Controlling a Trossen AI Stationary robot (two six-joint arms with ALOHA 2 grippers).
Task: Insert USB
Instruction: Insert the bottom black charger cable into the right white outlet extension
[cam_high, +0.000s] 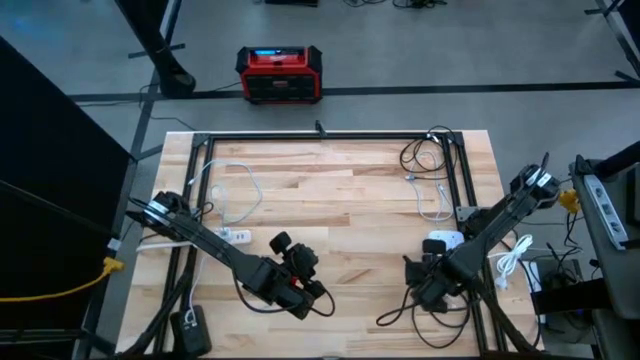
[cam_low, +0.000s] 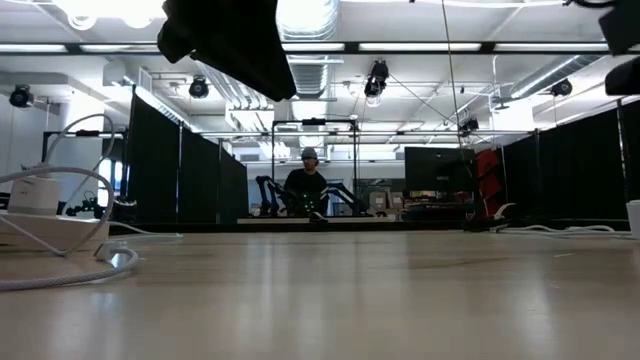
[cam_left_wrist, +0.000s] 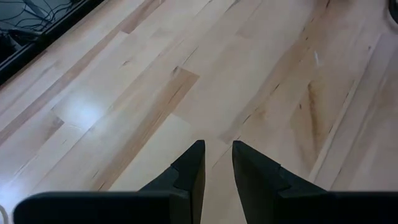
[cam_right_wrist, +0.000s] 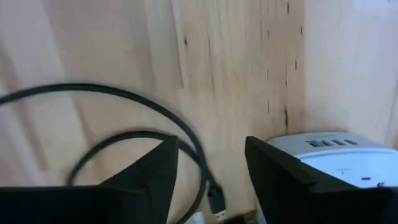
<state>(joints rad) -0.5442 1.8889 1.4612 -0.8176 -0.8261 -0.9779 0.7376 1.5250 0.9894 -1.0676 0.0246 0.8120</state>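
Two cable tangles crowd my right side: the black USB cable (cam_right_wrist: 186, 146) loops between the right gripper (cam_right_wrist: 211, 165)'s parted, empty fingers, white hub (cam_right_wrist: 339, 155) just beside. Left gripper (cam_left_wrist: 217, 165) (narrow gap, nothing held) hovers over bare wooden table (cam_high: 340, 200); centre open.

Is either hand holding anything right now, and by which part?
Nothing is held. The right hand is open above the black cable; the left hand is empty.
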